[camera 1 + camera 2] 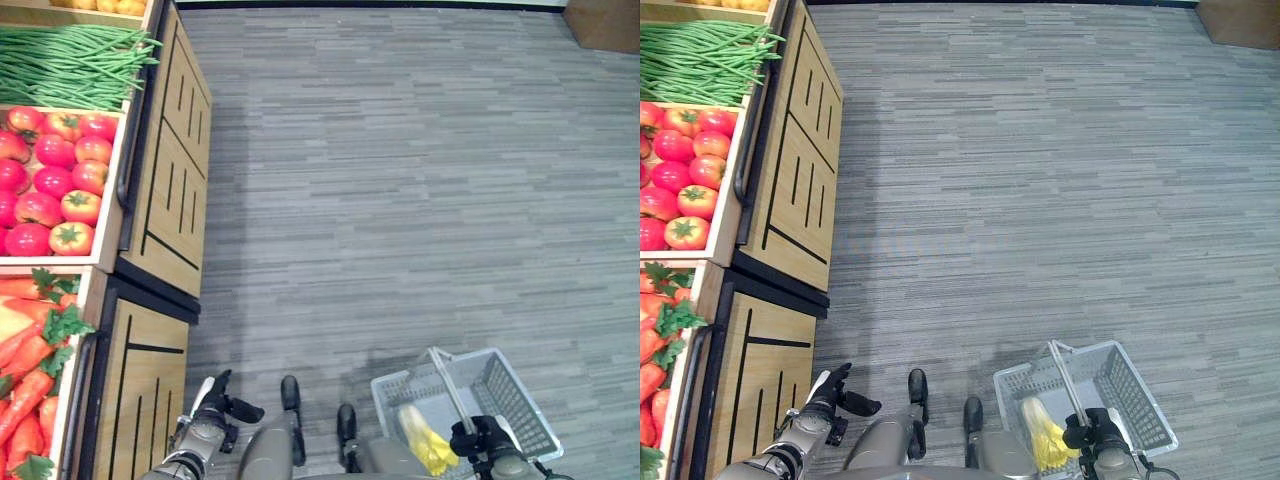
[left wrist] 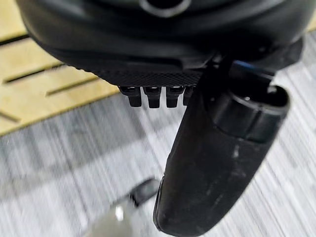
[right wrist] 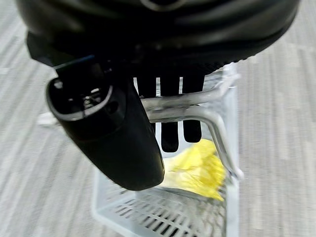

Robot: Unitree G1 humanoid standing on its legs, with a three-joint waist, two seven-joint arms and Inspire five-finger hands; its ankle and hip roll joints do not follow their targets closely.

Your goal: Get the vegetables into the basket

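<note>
A pale grey mesh basket (image 1: 517, 396) hangs just above the floor at the lower right, with a yellow leafy vegetable (image 1: 425, 441) lying inside it. My right hand (image 1: 478, 437) is shut on the basket's metal handle (image 3: 197, 106), fingers hooked round the bar above the yellow vegetable (image 3: 197, 168). Beside the wooden stand at the lower left, my left hand (image 1: 212, 405) is open and holds nothing. On that stand, crates hold green beans (image 1: 70, 60), red tomatoes (image 1: 55, 180) and orange carrots (image 1: 30, 375) with green tops.
The wooden produce stand (image 1: 165, 190) runs along the left side, its panelled front facing the grey striped floor (image 1: 420, 200). A brown box (image 1: 605, 25) sits at the far right corner.
</note>
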